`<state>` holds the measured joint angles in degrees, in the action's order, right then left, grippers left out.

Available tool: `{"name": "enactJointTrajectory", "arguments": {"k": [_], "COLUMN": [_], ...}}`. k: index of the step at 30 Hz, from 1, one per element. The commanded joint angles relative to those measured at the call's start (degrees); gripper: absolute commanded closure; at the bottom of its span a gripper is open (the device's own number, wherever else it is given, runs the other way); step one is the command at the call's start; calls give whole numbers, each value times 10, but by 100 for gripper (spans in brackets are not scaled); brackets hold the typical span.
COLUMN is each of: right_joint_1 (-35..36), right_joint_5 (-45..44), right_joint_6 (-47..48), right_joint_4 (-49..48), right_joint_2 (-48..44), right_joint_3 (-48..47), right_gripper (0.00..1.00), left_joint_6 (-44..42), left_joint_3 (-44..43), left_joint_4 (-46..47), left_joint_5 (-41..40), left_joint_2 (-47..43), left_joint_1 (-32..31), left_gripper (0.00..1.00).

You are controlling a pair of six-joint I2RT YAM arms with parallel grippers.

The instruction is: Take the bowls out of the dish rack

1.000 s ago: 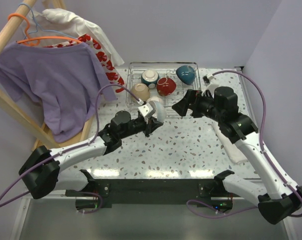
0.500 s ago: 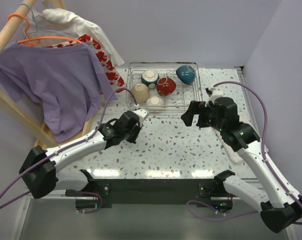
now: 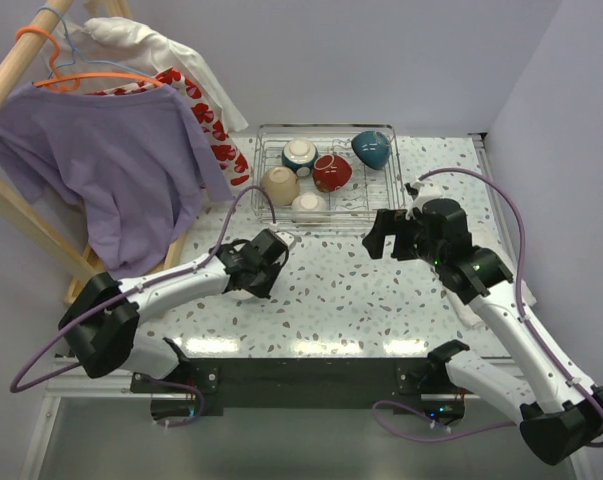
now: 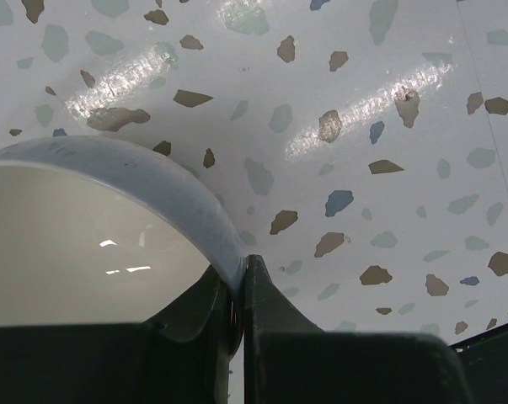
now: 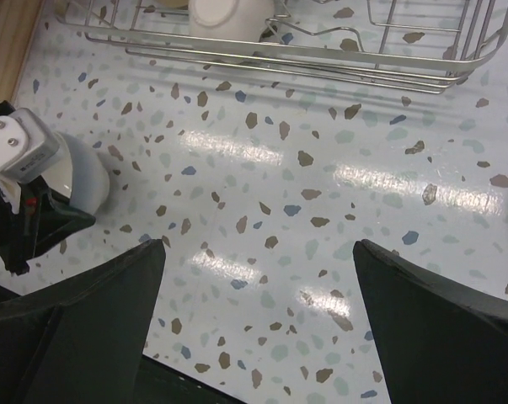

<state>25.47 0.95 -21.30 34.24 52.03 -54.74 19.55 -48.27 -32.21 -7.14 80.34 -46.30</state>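
Note:
The dish rack (image 3: 326, 215) stands at the back of the table and holds a teal-and-white bowl (image 3: 300, 154), a dark red bowl (image 3: 332, 172), a teal bowl (image 3: 371, 148), a tan bowl (image 3: 280, 184) and a cream bowl (image 3: 309, 206). My left gripper (image 3: 264, 262) is shut on the rim of a white bowl (image 4: 85, 244), one finger inside and one outside. The bowl is low at the table, left of the rack's front. In the right wrist view the white bowl (image 5: 81, 172) sits at the far left. My right gripper (image 3: 381, 232) is open and empty just in front of the rack (image 5: 321, 67).
A wooden clothes stand with a purple shirt (image 3: 111, 150) and a red-patterned cloth (image 3: 206, 115) leans at the left. A white cloth (image 3: 471, 305) lies under my right arm. Speckled table top (image 3: 351, 290) spreads in front of the rack.
My left gripper carried the white bowl from the rack's front edge down and to the left, to the table. My right gripper drew back a little from the rack.

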Motion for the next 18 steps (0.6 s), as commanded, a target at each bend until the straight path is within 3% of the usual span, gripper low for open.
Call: {"name": "enactJointTrajectory", "arguments": {"k": [1, 18], "right_joint_1": [0, 0], "right_joint_5": [-4, -2], "right_joint_6": [12, 13], "right_joint_4": [-15, -28], "right_joint_2": [-4, -5], "right_joint_3": [9, 36], "right_gripper": [1, 1], "left_joint_6": [35, 53], "left_joint_3": [-20, -75], "left_joint_4": [-50, -160], "left_joint_5": [13, -25], "left_joint_2": [54, 85], "left_joint_1": [0, 0], "left_gripper": [100, 100]}}
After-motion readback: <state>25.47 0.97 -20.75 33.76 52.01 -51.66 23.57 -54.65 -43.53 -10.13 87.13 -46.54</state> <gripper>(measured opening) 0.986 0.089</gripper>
